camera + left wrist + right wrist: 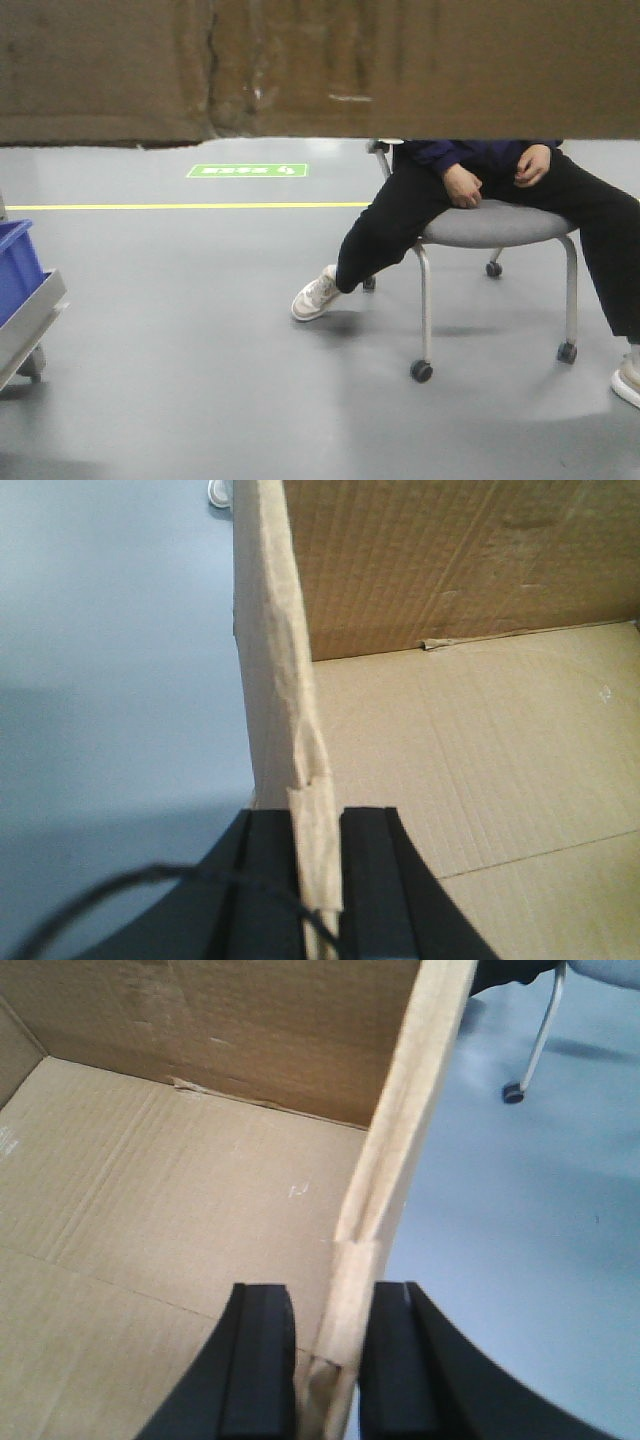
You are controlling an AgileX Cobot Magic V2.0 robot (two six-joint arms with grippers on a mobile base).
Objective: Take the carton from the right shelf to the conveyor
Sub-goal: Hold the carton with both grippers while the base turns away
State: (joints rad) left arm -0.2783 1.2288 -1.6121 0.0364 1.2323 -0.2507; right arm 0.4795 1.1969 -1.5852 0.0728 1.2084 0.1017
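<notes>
Two grippers hold the carton point(320, 70) up off the floor point(200, 330), one on each of its end walls. In the front view its brown corrugated side fills the top of the picture from edge to edge, so its long axis runs sideways, from one arm to the other, and its lower edge lies level. Its mouth opens upward: both wrist views look down into the bare inside, onto the bottom panel and the far wall.

The left gripper point(318, 825) straddles the carton's left wall, one black finger inside and one outside, both pressed against the creased top edge. The right gripper point(330, 1295) is clamped on the carton's right wall in the same way.

Beyond and below the carton, under its right half, a person point(470, 200) in dark clothes sits on a grey wheeled chair point(495, 225). Under its left half, a green floor marking point(247, 171) and a yellow line point(180, 206) lie on the floor. Lower, past the carton's left end, is a blue bin point(15, 265).
</notes>
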